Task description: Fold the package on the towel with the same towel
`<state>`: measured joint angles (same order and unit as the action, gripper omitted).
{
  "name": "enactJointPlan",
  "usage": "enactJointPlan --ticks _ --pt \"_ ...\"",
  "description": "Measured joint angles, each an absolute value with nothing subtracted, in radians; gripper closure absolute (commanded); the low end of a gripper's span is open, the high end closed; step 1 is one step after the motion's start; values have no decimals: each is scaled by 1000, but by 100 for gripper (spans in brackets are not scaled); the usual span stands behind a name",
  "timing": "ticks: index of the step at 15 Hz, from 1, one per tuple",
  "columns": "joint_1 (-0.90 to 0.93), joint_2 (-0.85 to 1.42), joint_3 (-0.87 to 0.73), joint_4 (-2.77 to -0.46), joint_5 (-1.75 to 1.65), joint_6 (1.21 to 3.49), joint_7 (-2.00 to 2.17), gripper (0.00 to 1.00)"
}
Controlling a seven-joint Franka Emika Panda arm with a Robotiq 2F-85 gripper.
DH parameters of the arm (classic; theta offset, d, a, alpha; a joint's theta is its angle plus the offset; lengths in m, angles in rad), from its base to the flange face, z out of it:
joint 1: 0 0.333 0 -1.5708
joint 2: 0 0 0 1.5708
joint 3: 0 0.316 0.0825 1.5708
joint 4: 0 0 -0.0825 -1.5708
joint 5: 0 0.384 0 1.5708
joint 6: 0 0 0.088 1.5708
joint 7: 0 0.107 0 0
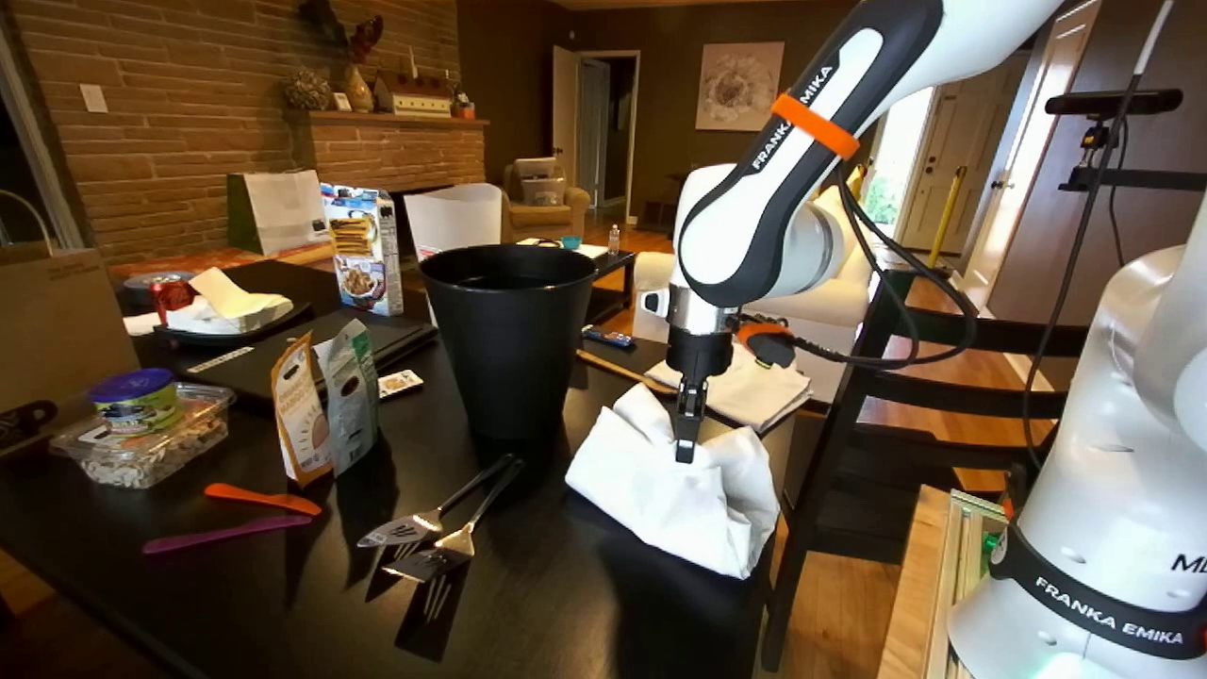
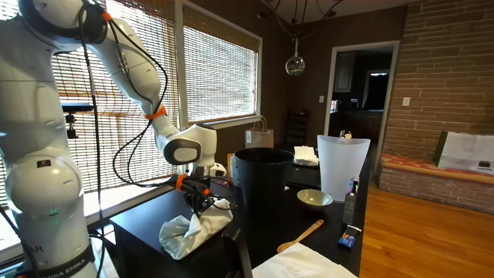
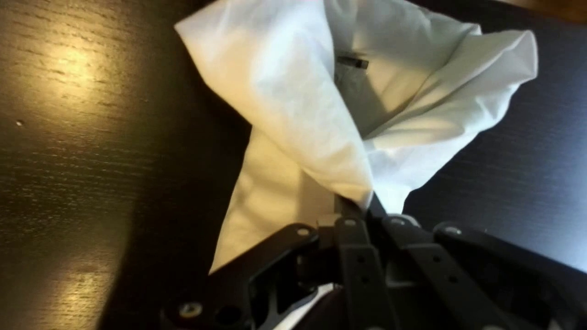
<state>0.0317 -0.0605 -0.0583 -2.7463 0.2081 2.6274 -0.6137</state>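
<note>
The white towel [image 1: 651,500] lies bunched on the dark table and also shows in an exterior view [image 2: 204,227]. My gripper [image 1: 686,453] points down at it. In the wrist view, my gripper [image 3: 367,208] is shut on a raised fold of the towel [image 3: 293,87], pinched between the fingertips. The rest of the towel forms an open pocket beyond the fold. A greyish, slightly shiny patch with a dark mark, apparently the package [image 3: 351,80], shows inside this pocket. Most of it is hidden by the cloth. The package is hidden in both exterior views.
A tall black bin [image 1: 509,349] stands beside the towel. A folded white cloth [image 1: 754,389] and a wooden spoon [image 2: 301,237] lie nearby. Metal utensils [image 1: 443,547], snack bags [image 1: 349,405] and a bowl [image 2: 314,199] are also on the table. A chair [image 1: 849,453] stands at its edge.
</note>
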Motion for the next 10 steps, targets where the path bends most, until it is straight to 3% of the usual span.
enactJointPlan --ticks 10 --pt "40 78 18 -2745 207 2641 -566 96"
